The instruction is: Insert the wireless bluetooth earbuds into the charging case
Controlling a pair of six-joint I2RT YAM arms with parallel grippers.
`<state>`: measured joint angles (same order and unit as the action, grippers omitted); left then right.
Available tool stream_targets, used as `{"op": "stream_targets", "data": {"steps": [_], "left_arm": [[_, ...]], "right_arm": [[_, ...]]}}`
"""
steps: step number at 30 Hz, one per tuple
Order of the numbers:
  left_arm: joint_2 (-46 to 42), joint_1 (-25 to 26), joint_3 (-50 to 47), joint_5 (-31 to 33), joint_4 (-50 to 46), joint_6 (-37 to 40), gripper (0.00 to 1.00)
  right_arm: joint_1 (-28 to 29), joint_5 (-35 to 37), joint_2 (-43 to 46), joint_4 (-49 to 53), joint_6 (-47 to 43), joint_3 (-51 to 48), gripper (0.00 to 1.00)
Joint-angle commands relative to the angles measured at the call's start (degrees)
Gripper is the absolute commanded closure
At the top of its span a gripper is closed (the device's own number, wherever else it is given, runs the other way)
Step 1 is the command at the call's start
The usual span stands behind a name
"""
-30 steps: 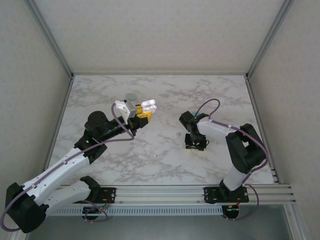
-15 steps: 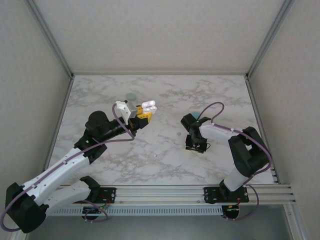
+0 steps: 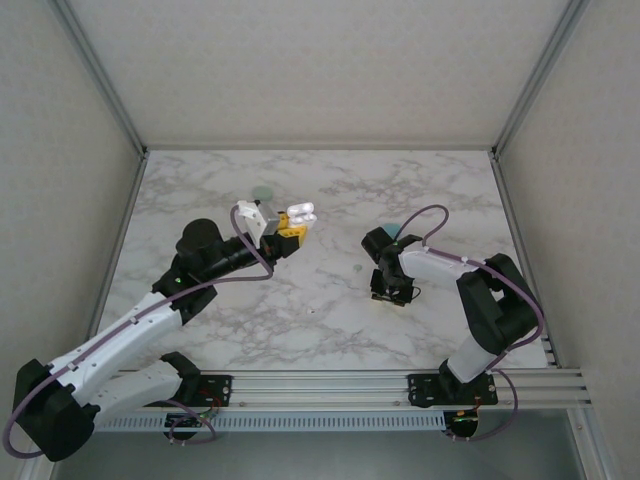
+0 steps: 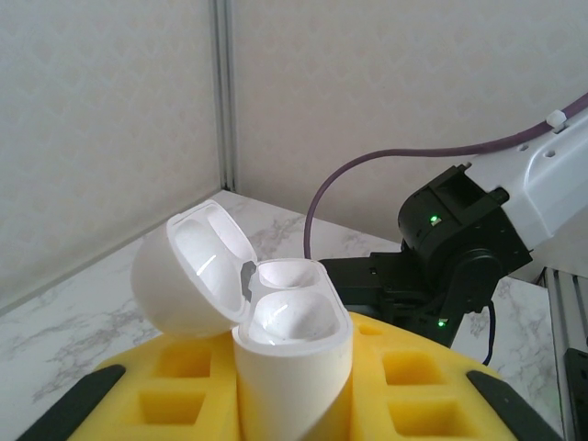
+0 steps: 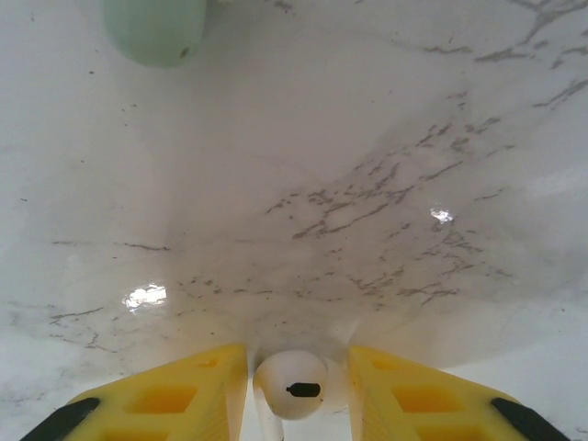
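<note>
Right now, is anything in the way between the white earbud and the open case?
Nothing big. The earbud lies on the table inside the right gripper, and the left gripper holds the case up, lid open. From above, a tiny speck lies on the marble between them, too small to name.

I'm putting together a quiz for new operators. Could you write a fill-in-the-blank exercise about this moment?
1. The left gripper holds a white charging case whose lid is ____.
2. The earbud between the jaws of the right gripper is ____ in colour.
3. In the right wrist view, the object beyond it on the marble table is mint ____.
Missing words: open; white; green.
</note>
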<state>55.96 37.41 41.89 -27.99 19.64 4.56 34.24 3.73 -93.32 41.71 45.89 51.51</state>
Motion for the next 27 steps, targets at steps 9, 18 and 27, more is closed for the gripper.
{"op": "stream_targets", "data": {"steps": [9, 18, 27], "left_arm": [[0.3, 0.5, 2.5, -1.6, 0.5, -0.1, 0.99], [0.2, 0.5, 2.6, -1.6, 0.5, -0.2, 0.99], [0.4, 0.5, 2.2, 0.8, 0.6, 0.1, 0.98]], "right_arm": [[0.1, 2.6, -0.2, -1.2, -1.0, -0.7, 0.69], [0.4, 2.5, 4.5, -3.7, -6.1, -1.6, 0.74], [2.9, 6.6, 18.2, -2.7, -13.2, 3.0, 0.74]]}}
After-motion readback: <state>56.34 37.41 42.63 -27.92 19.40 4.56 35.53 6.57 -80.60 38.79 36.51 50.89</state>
